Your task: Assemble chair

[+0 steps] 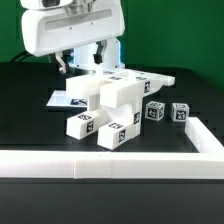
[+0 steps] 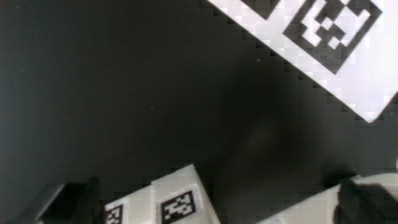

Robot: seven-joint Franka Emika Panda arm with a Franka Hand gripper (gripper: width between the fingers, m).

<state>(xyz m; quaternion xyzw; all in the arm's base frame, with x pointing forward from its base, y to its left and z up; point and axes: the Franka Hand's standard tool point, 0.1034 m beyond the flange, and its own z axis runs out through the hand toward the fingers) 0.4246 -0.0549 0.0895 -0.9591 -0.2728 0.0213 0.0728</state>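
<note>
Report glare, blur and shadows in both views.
Exterior view: lighting is even; the white chair parts look nearly washed out against the black table, with only faint shadows, though their tags stay distinct. Wrist view: dim and grainy; the fingertips are dark, out-of-focus shapes, while a tagged white piece is reasonably sharp.

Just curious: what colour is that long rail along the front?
Plain white; the rail shows best in the exterior view.
</note>
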